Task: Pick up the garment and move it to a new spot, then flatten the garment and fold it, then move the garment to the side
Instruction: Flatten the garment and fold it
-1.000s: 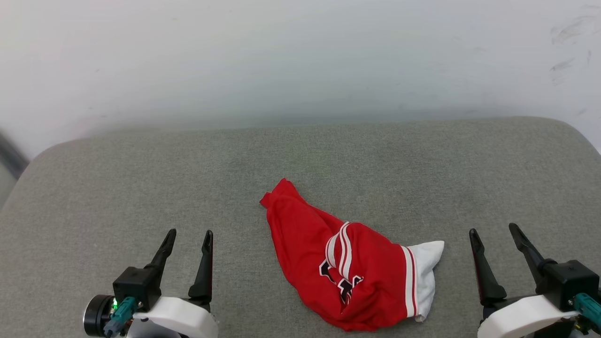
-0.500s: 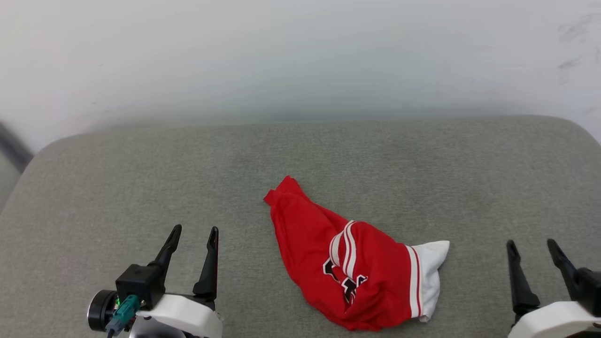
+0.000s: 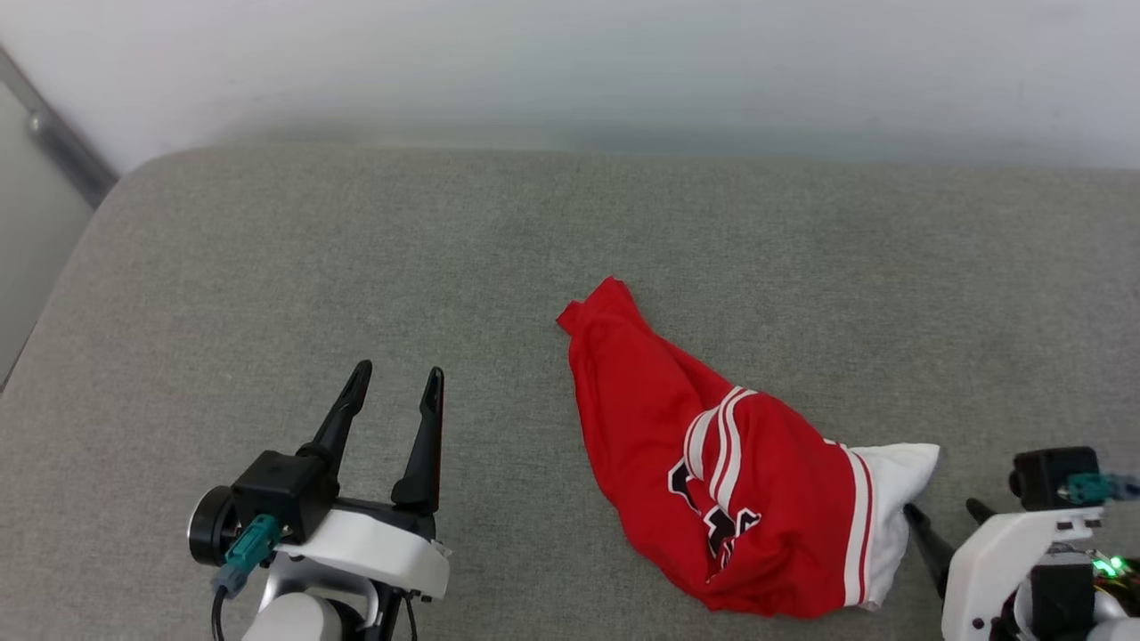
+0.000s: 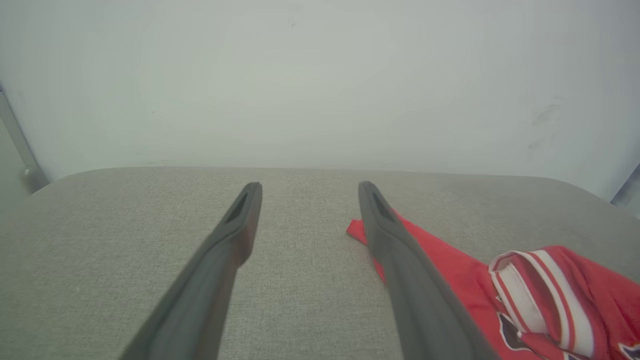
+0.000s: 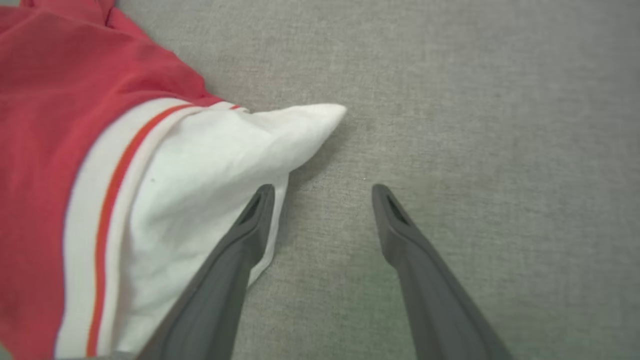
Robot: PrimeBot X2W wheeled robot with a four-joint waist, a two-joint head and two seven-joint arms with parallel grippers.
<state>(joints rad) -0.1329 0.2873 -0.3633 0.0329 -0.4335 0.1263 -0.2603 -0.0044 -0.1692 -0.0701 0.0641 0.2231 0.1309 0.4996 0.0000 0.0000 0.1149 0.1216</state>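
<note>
The garment point(image 3: 712, 463) lies crumpled on a grey padded surface point(image 3: 267, 267), red with striped trim, black printed letters and a white sleeve at its right end. My left gripper point(image 3: 398, 374) hovers open to the garment's left, well apart from it. In the left wrist view the left gripper point(image 4: 310, 187) has nothing between its fingers, and the garment point(image 4: 550, 290) sits to the right. My right gripper point(image 3: 942, 509) is open beside the white sleeve. In the right wrist view the right gripper point(image 5: 323, 190) points down at the pad, one finger over the sleeve edge of the garment point(image 5: 100, 150).
A white wall point(image 3: 570, 53) rises behind the pad's far edge. A grey metal strip point(image 3: 53, 142) runs diagonally at the upper left, past the pad's rounded corner. Bare pad stretches to the left of the garment and beyond it.
The head camera has tilted and turned, shifting the whole picture. My right gripper has come in close to the garment's white sleeve and tipped downward. The left gripper stays open.
</note>
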